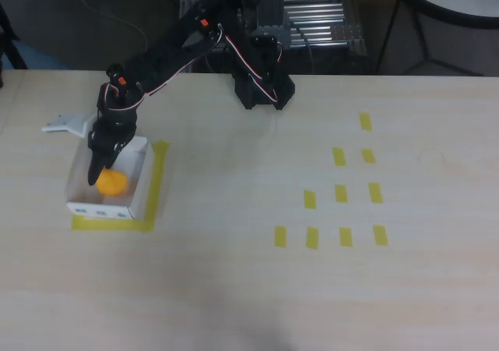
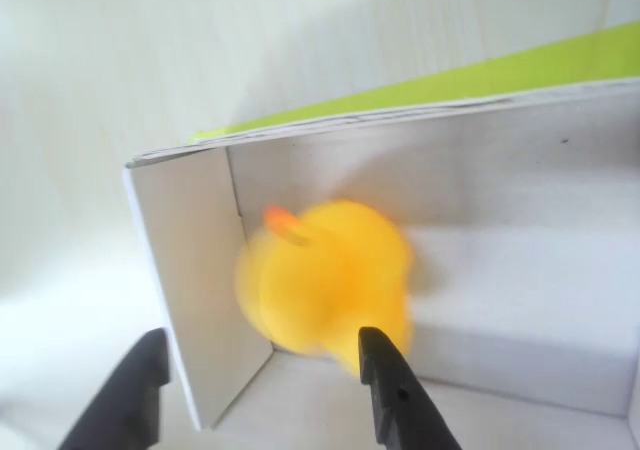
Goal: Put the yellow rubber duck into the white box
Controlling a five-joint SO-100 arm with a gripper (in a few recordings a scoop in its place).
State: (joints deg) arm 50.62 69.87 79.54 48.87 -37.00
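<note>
**Yellow rubber duck inside the white box**

Yellow rubber duck (image 2: 325, 275), a rounded, blurred blob with an orange beak, sits inside the white box (image 1: 139, 187), a shallow cardboard tray with thin walls. My gripper (image 2: 265, 390) hangs just above it, dark fingers (image 2: 395, 395) apart, holding nothing.

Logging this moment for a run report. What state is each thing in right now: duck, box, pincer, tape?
yellow rubber duck: inside the box, blurred in the wrist view, not gripped.
white box: upright, open-topped, sitting within the yellow tape outline.
pincer: open, fingers apart above the box, both tips within the box walls.
yellow tape strips: flat on the table, untouched.
</note>
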